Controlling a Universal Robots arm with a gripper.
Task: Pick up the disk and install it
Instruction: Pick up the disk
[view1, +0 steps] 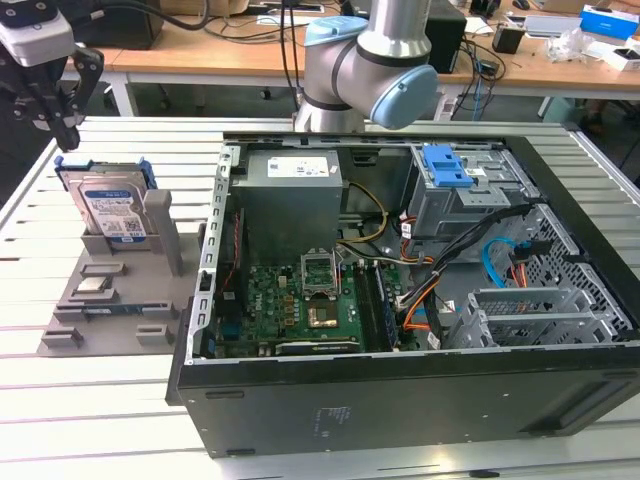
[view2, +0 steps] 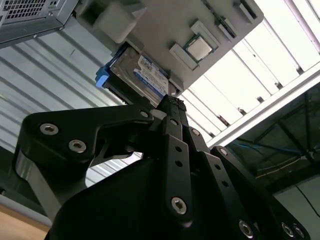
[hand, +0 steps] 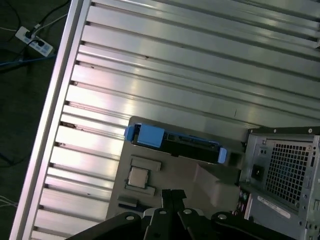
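The disk (view1: 110, 205) stands upright on its edge in a grey holder (view1: 150, 290) at the exterior view's left, its blue-and-white label facing out and a blue bracket around it. My gripper (view1: 68, 140) hangs above and slightly behind the disk's upper corner, apart from it. Its black fingers are together with nothing between them. In the second wrist view the fingertips (view2: 170, 102) point toward the disk (view2: 142, 75). The first wrist view looks down on the disk's blue-framed top edge (hand: 185, 144) beyond the gripper (hand: 172, 192).
An open computer case (view1: 200, 390) lies on the slatted aluminium table (view1: 90, 420), to the right of the holder in the exterior view. Inside it is a grey drive cage with a blue latch (view1: 450, 170), a motherboard and cables. A small chip (view1: 92, 287) rests on the holder.
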